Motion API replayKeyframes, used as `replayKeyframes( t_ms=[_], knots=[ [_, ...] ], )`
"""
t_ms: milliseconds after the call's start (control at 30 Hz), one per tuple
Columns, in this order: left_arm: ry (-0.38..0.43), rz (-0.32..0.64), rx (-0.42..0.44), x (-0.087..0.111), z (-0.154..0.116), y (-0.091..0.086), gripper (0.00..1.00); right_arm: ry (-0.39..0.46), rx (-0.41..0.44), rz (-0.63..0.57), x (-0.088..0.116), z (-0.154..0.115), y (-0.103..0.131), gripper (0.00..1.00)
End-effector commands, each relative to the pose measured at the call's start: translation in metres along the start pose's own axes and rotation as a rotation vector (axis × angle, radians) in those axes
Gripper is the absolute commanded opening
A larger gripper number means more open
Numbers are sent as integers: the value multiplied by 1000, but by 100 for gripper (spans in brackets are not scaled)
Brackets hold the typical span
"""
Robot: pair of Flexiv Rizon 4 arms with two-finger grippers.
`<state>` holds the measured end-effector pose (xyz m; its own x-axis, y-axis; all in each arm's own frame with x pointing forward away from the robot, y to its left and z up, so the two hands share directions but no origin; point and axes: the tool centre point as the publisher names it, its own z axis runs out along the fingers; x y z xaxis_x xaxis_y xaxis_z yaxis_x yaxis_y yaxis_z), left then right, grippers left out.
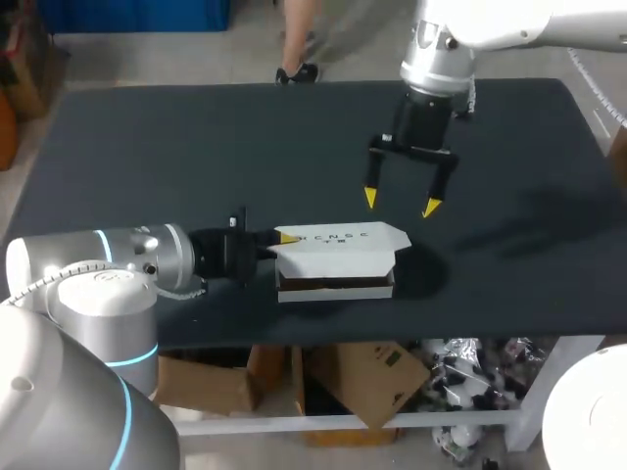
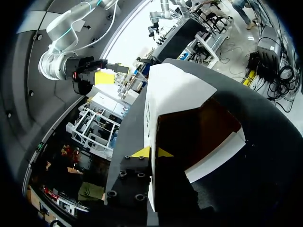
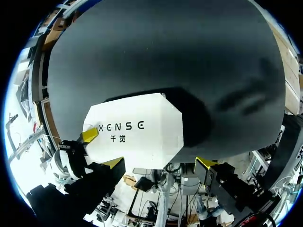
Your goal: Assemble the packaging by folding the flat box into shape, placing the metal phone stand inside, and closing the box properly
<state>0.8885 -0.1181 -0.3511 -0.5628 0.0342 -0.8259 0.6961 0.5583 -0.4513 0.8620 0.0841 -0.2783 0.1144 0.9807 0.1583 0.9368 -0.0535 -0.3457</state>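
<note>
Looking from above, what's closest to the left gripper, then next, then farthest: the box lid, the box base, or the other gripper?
1. Box lid: pinched in the left gripper.
2. Box base: just beneath the lid.
3. Right gripper: hovering open beyond the box.

box (image 1: 333,286) interior: hidden under lid (image 1: 343,237) | left tool (image 1: 280,241) fingertips: partly covered

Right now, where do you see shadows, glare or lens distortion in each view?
Head view: evenly lit, a soft shadow on the black table beside the white box. Left wrist view: strong fisheye bending, the background washed out, the box's inside dark. Right wrist view: a broad shadow on the table next to the box, the table's edge curved.
</note>
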Motion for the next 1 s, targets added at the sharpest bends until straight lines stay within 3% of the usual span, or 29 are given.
replayKeyframes(
  t_ms=[33, 133, 400, 733, 1000],
  knots=[
    [-26, 7, 4, 6, 2, 2, 0, -5, 13, 9, -2, 7, 5, 84],
    [-30, 15, 7, 6, 2, 1, 0, -8, 13, 21, -4, 9, 2, 75],
    [-37, 15, 19, 4, -2, -1, 0, -3, -2, 33, -8, 17, -2, 61],
    [-38, 25, 30, 1, -5, -5, 0, 24, -9, 24, -9, 33, -5, 62],
    [-47, 42, 40, 2, -6, -6, 0, 38, 8, 18, -9, 44, -6, 53]
  ],
)
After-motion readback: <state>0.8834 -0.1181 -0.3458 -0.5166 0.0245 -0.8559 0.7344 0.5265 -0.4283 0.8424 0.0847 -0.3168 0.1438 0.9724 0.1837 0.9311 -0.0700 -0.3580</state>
